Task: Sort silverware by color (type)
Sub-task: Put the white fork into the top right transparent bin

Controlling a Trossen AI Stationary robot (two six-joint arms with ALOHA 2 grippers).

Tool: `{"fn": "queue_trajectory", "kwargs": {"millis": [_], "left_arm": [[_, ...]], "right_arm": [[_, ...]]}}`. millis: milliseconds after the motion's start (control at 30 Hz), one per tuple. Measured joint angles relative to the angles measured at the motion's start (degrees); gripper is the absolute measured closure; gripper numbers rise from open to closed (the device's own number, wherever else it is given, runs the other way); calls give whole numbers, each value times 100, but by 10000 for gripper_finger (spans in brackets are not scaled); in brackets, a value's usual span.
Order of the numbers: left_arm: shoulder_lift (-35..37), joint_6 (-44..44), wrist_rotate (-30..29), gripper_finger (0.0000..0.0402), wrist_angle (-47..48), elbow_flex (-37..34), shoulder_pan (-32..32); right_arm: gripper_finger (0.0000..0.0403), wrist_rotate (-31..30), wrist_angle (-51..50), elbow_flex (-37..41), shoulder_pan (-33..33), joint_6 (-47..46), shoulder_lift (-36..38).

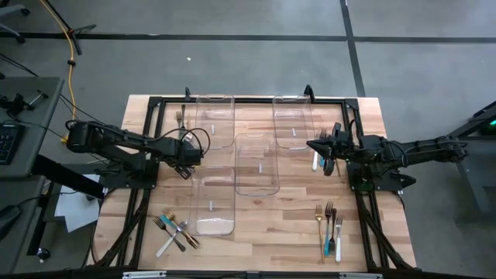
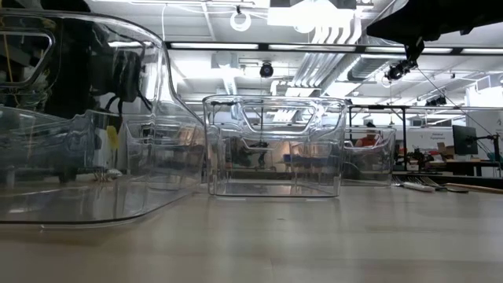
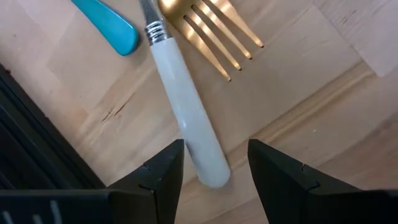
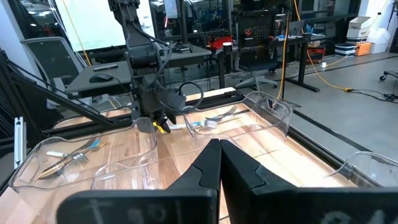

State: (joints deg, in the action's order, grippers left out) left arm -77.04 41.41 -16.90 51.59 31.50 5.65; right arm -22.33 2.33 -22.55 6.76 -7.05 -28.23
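A white-handled utensil lies flat on the wooden table, with a teal handle and a gold fork beside it. My left gripper points steeply down over them and is open. Its fingers stand on either side of the white handle's free end without touching it. In the high view this gripper sits between the left bins and hides those pieces. My right gripper hovers level at the table's right, shut and holding nothing.
Several clear bins stand on the table. More silverware lies at the front left and the front right. One fork lies far left, and several pieces lie by the right gripper. A black frame rail runs beside the left gripper.
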Motion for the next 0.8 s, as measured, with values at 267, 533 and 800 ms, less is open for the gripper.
{"fn": "queue_trajectory", "kwargs": {"millis": [267, 533, 800], "left_arm": [[-201, 48, -18, 231, -39, 19, -4], [-203, 48, 169, 239, -37, 10, 0], [-212, 58, 329, 310, 45, 5, 0]], "right_arm": [[402, 2, -1, 1, 0, 0, 0], [402, 129, -2, 0, 0, -2, 0], [402, 177, -2, 0, 1, -2, 0]]}}
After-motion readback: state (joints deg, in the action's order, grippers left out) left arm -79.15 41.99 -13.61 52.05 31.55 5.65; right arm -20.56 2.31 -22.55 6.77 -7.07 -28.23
